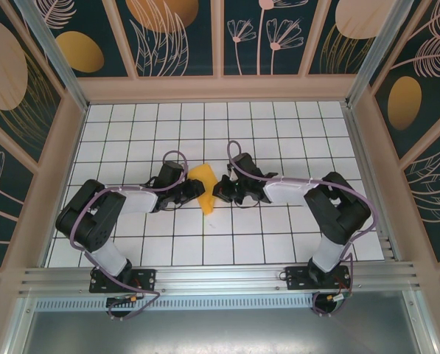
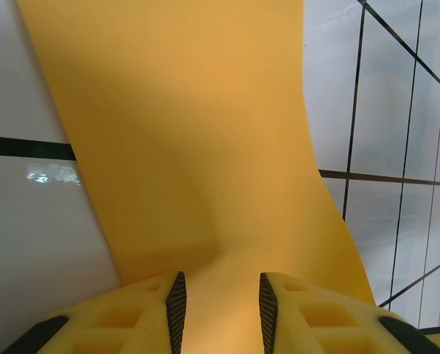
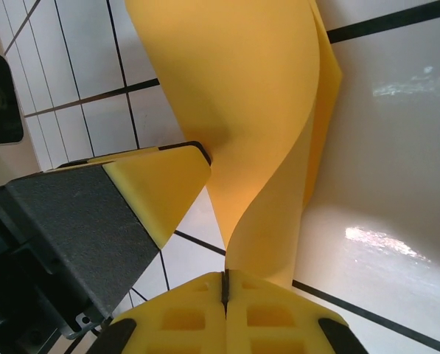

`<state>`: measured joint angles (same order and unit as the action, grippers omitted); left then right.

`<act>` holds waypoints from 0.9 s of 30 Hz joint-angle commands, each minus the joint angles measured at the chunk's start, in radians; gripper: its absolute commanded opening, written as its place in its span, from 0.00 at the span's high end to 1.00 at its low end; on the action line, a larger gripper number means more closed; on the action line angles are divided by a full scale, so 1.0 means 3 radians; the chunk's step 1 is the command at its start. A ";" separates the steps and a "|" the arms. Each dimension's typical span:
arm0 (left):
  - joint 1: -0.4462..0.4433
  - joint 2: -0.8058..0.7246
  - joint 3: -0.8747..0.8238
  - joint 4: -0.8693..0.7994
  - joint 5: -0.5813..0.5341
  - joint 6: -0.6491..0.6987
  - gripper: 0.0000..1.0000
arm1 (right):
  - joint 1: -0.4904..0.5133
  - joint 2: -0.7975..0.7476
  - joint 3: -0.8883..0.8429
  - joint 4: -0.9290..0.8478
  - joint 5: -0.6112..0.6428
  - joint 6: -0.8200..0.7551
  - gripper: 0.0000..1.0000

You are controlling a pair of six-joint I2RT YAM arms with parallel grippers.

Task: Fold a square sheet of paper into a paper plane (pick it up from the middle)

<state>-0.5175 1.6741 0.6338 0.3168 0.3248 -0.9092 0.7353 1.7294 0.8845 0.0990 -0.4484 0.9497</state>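
Near the middle of the white grid counter (image 1: 278,125), the sheet of paper (image 1: 203,184) sits between the two arms, broad at its far end and narrowing to a point toward the near edge. It does not lie flat. The right wrist view shows the sheet of paper (image 3: 242,88) curling up off the tiles with a second layer behind its right edge, and its lower end runs down into the seam of the right gripper (image 3: 225,284). That gripper's fingers are pressed together and appear to pinch the paper's edge. From above, the right gripper (image 1: 218,190) meets the paper from the right.

The left gripper (image 1: 193,190) comes in from the opposite side. In its own camera the left gripper (image 2: 221,295) has its pads (image 2: 177,306) standing a little apart, and the orange surface (image 2: 190,133) shows through the gap and spreads away beyond them. One yellow finger (image 3: 164,188) of this gripper touches the sheet's left face in the right wrist view.

Both arms bend inward from their bases on an aluminium rail (image 1: 220,280). Dark panels (image 1: 175,37) painted with leaves and flowers wall in the counter.
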 commanded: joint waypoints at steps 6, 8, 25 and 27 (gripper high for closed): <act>-0.0003 0.0007 0.0166 -0.0113 -0.0088 0.0069 0.63 | 0.0052 0.0257 0.0195 0.0157 -0.0025 0.0042 0.93; -0.0003 -0.0043 0.0191 -0.0112 -0.0095 0.0062 0.62 | 0.0050 0.0292 0.0211 0.0162 0.0013 0.0046 0.93; 0.0050 0.0061 0.0347 -0.0395 -0.0414 0.0192 0.63 | 0.0044 0.0376 0.0237 0.0241 -0.0012 0.0064 0.93; 0.0048 0.0095 0.0349 -0.0384 -0.0387 0.0188 0.63 | 0.0038 0.0383 0.0228 0.0322 -0.0051 0.0098 0.93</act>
<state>-0.5087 1.6787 0.7166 0.2253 0.2111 -0.8719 0.7460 1.8282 0.9321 0.1417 -0.4465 0.9569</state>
